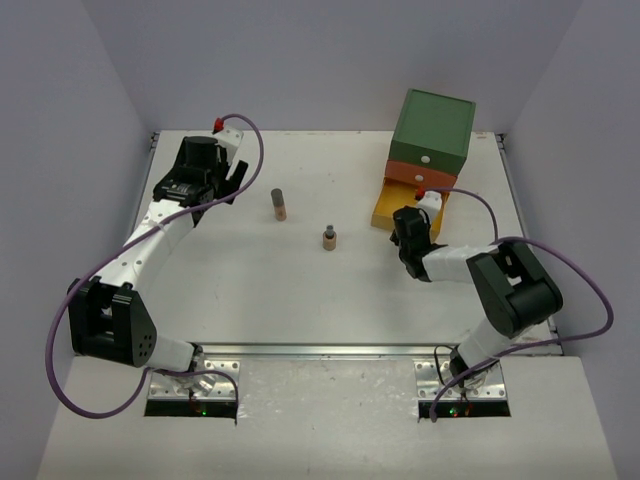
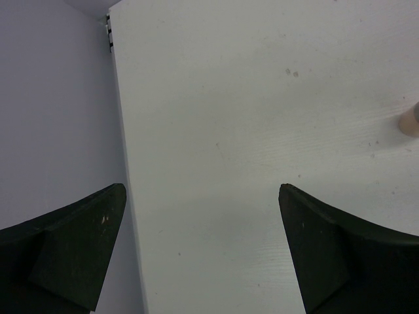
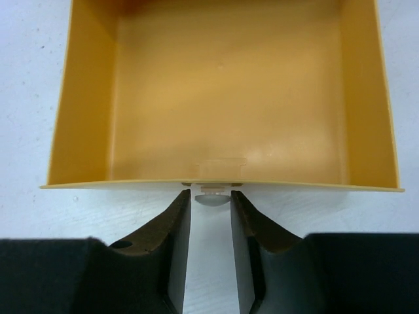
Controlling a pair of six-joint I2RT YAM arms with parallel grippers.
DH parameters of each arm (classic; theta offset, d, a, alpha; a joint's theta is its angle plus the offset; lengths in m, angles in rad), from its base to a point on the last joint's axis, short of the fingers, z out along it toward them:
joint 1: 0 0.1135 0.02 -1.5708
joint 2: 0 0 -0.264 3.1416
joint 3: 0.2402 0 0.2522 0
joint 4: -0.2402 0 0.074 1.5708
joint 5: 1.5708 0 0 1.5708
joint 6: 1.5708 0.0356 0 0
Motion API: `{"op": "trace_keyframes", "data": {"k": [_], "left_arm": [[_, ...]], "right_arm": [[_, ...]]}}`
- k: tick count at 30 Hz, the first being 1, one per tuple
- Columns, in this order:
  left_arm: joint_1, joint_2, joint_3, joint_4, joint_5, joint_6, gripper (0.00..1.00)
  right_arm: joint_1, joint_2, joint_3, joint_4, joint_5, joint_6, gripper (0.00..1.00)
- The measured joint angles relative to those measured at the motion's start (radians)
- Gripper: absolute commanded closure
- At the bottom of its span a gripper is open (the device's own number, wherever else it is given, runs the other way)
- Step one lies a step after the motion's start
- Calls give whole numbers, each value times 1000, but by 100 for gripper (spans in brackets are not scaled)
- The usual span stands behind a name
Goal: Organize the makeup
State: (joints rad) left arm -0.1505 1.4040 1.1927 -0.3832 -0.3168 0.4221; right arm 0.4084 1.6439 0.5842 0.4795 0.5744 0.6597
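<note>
Overhead view of a white table (image 1: 300,290) with two robot arms bolted at its near edge. Two small tan-brown makeup tubes stand upright near the middle of the table, apart from each other. The taller tube (image 1: 279,204) has a dark top. The shorter tube (image 1: 329,237) stands to its right and nearer the arms. At the far right sits a drawer box (image 1: 432,128) with a green top, an orange drawer (image 1: 410,172) below it, and a yellow drawer (image 1: 385,212) pulled out at the bottom. The right wrist view shows nothing inside the yellow drawer. The right gripper (image 3: 209,195) is at the drawer's front, its fingers close together with the small pale knob (image 3: 211,200) between their tips; whether they press on it cannot be told. The left gripper (image 2: 203,190) hovers over bare table at the far left, fingers spread wide, holding nothing, well apart from both tubes
</note>
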Motion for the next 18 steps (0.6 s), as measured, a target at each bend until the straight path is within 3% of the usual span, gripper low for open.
{"op": "trace_keyframes", "data": {"k": [8,15,18], "left_arm": [[0,0,0,-1,7,0,0],[0,0,0,-2,8,-2,0],[0,0,0,-3,11,-5,0]], "right_arm": [[1,-126,-20,-7,-195,-170,45],[2,-263,-7,-136,-583,-399,43],[27,-280,-12,-132,-760,-488,28]]}}
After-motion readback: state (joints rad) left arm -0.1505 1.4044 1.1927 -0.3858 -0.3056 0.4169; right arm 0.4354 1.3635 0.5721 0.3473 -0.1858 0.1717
